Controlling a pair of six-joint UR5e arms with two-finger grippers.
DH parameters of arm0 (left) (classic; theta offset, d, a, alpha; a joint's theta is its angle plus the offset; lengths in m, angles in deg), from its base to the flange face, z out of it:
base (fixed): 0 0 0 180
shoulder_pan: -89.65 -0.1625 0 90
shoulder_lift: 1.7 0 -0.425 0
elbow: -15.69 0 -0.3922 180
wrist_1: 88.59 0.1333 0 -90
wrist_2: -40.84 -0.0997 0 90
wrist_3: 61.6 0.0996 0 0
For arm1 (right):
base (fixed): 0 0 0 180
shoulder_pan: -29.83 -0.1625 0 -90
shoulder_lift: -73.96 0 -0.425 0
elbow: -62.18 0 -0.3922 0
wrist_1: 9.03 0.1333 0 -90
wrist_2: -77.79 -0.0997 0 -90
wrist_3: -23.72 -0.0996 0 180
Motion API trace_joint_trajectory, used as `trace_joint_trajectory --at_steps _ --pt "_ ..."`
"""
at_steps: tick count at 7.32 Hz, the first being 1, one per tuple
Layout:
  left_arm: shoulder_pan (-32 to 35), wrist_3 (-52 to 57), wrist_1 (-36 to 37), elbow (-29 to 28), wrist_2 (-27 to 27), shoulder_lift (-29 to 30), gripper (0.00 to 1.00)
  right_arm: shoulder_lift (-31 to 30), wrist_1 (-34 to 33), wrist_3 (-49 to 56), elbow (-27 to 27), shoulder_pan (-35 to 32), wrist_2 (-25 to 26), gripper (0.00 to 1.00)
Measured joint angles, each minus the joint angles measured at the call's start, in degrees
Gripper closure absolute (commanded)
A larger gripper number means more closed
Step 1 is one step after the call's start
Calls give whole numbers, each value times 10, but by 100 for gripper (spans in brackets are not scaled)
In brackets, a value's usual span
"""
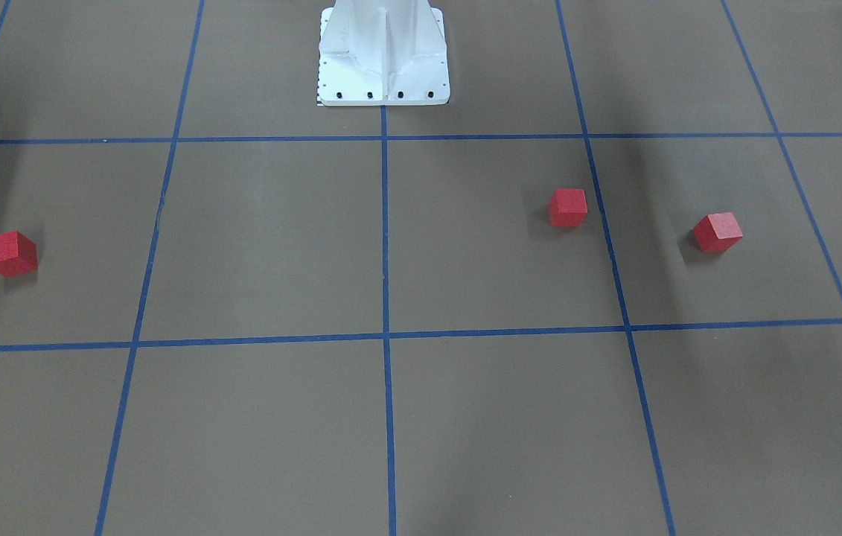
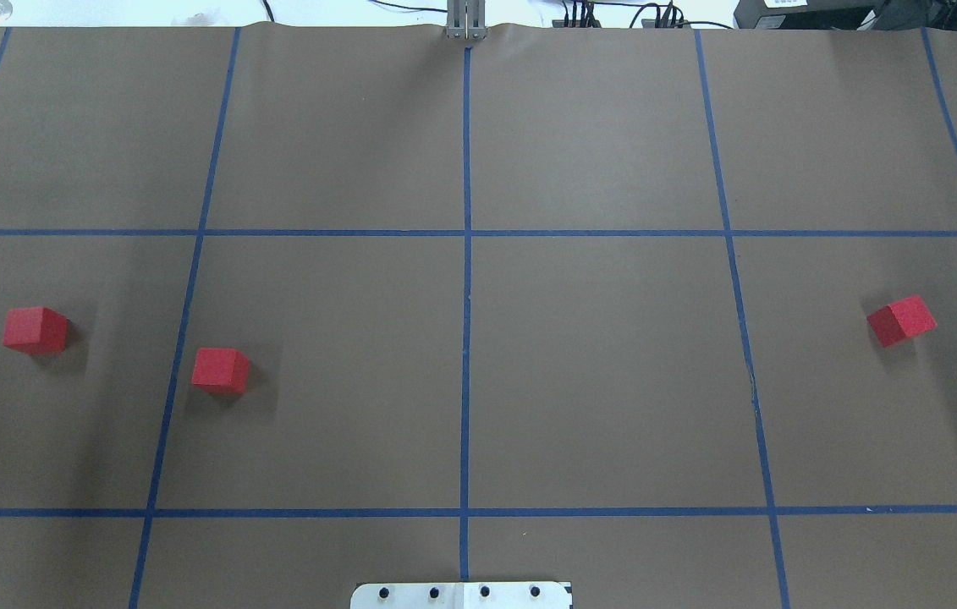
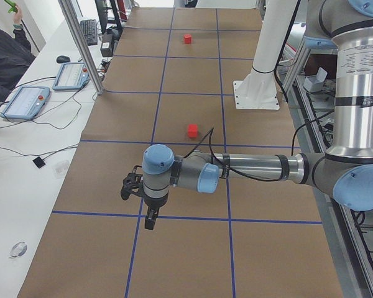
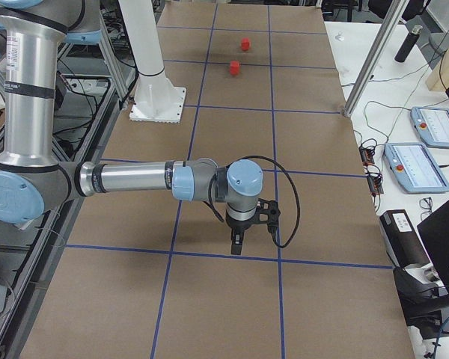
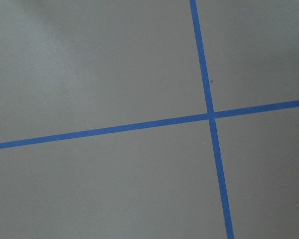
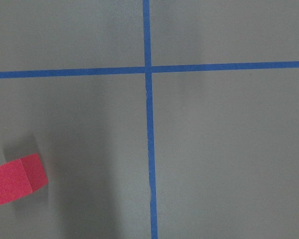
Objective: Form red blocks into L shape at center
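The left arm (image 3: pixel 255 166) is stretched low across the table (image 3: pixel 193 261). The left gripper (image 3: pixel 148 222) is pointed down near a tape line (image 3: pixel 87 213); how its jaws stand cannot be told. A red block (image 3: pixel 193 130) is seen just beyond the arm, and a second red block (image 3: pixel 187 38) lies far off. Two pendants (image 3: pixel 23 101) are laid on the side bench (image 3: pixel 12 167).

Brown paper-covered tabletop (image 2: pixel 613 381), blue tape grid (image 2: pixel 466 338). White side bench opposite the arm bases: teach pendants (image 3: pixel 25 102), keyboard (image 3: pixel 89 31), mouse (image 3: pixel 63 59). Aluminium posts (image 3: pixel 81 43) at tabletop edge. Even overhead light, soft shadows.
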Motion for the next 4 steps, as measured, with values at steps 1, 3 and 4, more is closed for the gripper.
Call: trace_joint_trajectory --at_steps 1,3,4 --pt "0 0 0 4 0 -2 0 0 0 3 -1 0 0 1" --pt "1 0 0 12 3 -6 0 0 0 3 -1 0 -1 1" --pt "1 0 0 14 3 -6 0 0 0 2 1 0 -2 1"
